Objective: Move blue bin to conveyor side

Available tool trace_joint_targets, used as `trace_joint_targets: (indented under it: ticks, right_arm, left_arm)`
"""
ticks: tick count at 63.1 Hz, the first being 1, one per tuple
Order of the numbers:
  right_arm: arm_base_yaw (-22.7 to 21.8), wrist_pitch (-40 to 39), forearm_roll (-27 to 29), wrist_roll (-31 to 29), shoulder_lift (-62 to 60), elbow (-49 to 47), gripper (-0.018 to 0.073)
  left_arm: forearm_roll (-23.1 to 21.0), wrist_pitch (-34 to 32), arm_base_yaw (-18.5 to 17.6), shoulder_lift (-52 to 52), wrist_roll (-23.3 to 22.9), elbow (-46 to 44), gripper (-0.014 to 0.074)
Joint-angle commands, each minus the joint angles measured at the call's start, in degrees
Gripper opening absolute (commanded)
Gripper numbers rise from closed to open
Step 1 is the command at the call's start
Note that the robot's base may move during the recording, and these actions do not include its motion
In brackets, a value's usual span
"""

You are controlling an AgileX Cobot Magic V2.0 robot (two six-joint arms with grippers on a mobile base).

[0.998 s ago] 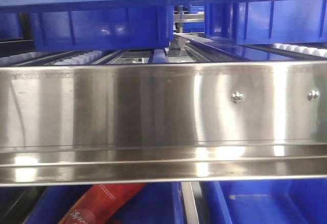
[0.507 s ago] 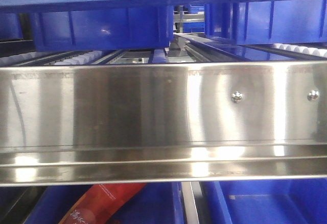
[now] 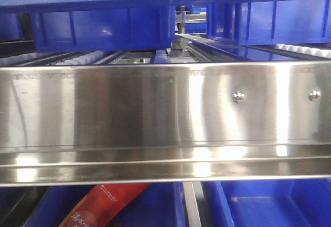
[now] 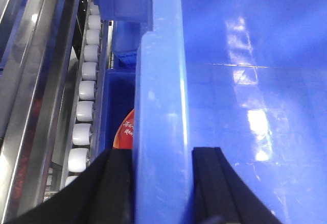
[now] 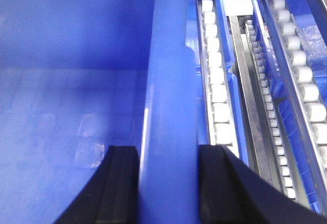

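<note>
- Left gripper (image 4: 162,185) is pinching the blue bin (image 4: 161,91) by its thick rim, one black finger (image 4: 110,188) pressing on the outside of the wall and the other on the inside.
- Right gripper (image 5: 168,183) is doing the same on the opposite wall, its black fingers (image 5: 120,183) clamping the rim from both sides.
- Just beside the left grip, a row of white rollers (image 4: 84,94) is running alongside the bin, with a steel rail (image 4: 30,112) lying further out.
- A red packet (image 4: 126,131) is peeking out of a lower blue crate (image 4: 115,101) between that roller row and the bin wall.
- On the right side, another roller track (image 5: 217,89) is sitting close against the bin's outer wall, a steel channel (image 5: 255,117) and a second roller row (image 5: 304,78) lying beyond it.
- Out front, a shiny steel beam (image 3: 129,113) with two bolts (image 3: 238,96) is filling most of the front view, and ribbed blue crates (image 3: 103,30) are standing behind it.
- The bin is sitting between the two grippers, its glossy inside showing right of the left gripper and left of the right one.
</note>
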Motion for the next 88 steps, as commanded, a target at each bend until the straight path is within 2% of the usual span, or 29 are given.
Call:
trace_joint_targets:
  ticks: [1, 88]
  right_arm:
    - [-0.08, -5.71, -0.94, -0.75, -1.33, -0.67, -0.0079]
    - [-0.08, -5.71, -0.94, -0.75, -1.33, -0.67, -0.0079]
  left_arm:
    - [0.38, -4.26, -0.53, -1.53, -0.36, -0.61, -0.0017]
    - [0.38, -4.26, -0.53, -1.53, -0.36, -0.61, -0.0017]
